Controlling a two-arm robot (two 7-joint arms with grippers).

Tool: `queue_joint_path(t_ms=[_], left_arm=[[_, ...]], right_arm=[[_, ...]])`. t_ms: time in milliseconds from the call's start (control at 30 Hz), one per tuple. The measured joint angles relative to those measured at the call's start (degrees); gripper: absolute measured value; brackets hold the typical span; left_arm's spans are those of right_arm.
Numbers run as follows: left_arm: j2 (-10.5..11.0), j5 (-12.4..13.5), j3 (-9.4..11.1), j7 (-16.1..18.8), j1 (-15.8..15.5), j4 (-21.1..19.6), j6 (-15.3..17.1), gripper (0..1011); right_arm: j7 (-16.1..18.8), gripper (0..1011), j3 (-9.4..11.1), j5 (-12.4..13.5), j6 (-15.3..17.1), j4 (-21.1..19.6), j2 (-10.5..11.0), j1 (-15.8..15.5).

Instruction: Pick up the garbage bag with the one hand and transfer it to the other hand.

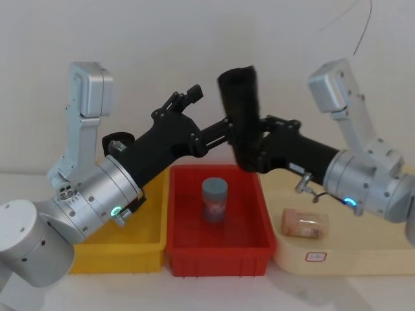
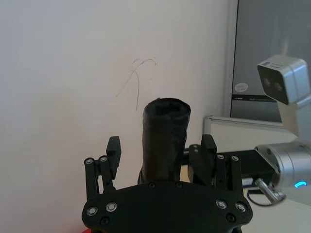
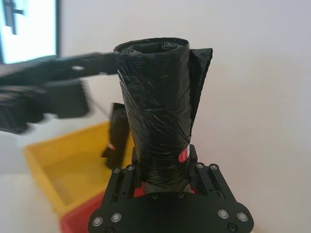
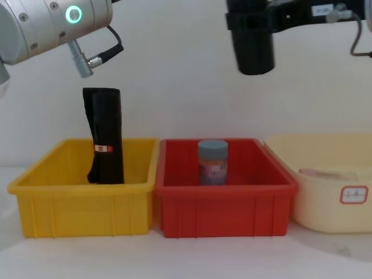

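Garbage bag [image 3: 155,121]: a black, glossy roll of rolled film, held upright in the air above the red bin [image 1: 217,249], well clear of the worktop.
Handling: judged light and fairly stiff along its length, yet soft enough to dent under a hard squeeze; the slick film is likely to slip in a loose hold; a loose flap of film stands off one side near the top.
Hold point: the cylinder wall, across its width, is judged best; the flap and the open top rim are to be avoided; the lower part is already taken, so the middle and upper wall are left free.
Right end effector [image 3: 160,167]: closed narrowly on the lower part of the roll, a finger pressed to each side; the whole weight appears to be carried here; a small red spot is seen on the film just above the fingers.
Left end effector [image 2: 161,145]: spread wide, one finger on each side of the roll; a gap is seen at one finger, while contact at the other cannot be told; no clamping is seen.
Farther down: a second black roll [image 4: 106,136] with a red-and-white label stands in the yellow bin [image 4: 81,186]; a grey-lidded jar [image 4: 213,163] stands in the red bin.
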Motion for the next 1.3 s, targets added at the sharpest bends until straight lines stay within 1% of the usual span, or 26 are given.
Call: queue_joint_path(t_ms=[300, 333, 367, 433, 533, 600, 767, 900, 933, 967, 1067, 1300], left_arm=[[0.00, 0.00, 0.00, 0.00, 0.00, 0.00, 0.00, 1001], [0.00, 0.00, 0.00, 0.00, 0.00, 0.00, 0.00, 1001], [0.00, 0.00, 0.00, 0.00, 0.00, 0.00, 0.00, 1001], [0.00, 0.00, 0.00, 0.00, 0.00, 0.00, 0.00, 1001], [0.00, 0.00, 0.00, 0.00, 0.00, 0.00, 0.00, 1001], [0.00, 0.00, 0.00, 0.00, 0.00, 0.00, 0.00, 1001], [-0.01, -0.01, 0.00, 0.00, 0.00, 0.00, 0.00, 1001], [0.00, -0.01, 0.00, 0.00, 0.00, 0.00, 0.00, 1001], [0.00, -0.01, 0.00, 0.00, 0.00, 0.00, 0.00, 1001], [0.00, 0.00, 0.00, 0.00, 0.00, 0.00, 0.00, 1001], [0.00, -0.01, 0.00, 0.00, 0.00, 0.00, 0.00, 1001], [-0.01, 0.00, 0.00, 0.00, 0.00, 0.00, 0.00, 1001]], right_arm=[[-3.09, 505, 2.70, -0.86, 0.17, 1.98, 1.56, 0.62], [-3.09, 505, 2.70, -0.86, 0.17, 1.98, 1.56, 0.62], [-3.53, 505, 3.24, -1.01, 0.33, 2.58, 1.80, 0.81], [-4.06, 505, 3.68, -1.17, 0.50, 3.10, 1.99, 1.00], [-5.15, 505, 4.82, -1.62, 0.94, 5.08, 2.45, 1.77], [-5.60, 505, 5.23, -1.84, 1.15, 5.91, 2.59, 2.16], [-6.75, 505, 6.27, -2.54, 1.67, 9.18, 2.89, 3.52], [-7.75, 505, 7.09, -3.28, 2.07, 13.30, 2.99, 5.28], [-8.11, 505, 7.33, -3.56, 2.20, 14.87, 3.00, 5.96], [-8.11, 505, 7.33, -3.56, 2.20, 14.87, 3.00, 5.96], [-8.76, 505, 7.79, -4.17, 2.54, 19.24, 2.96, 7.64], [-9.07, 505, 8.37, -4.71, 3.06, 24.33, 2.84, 8.93]])
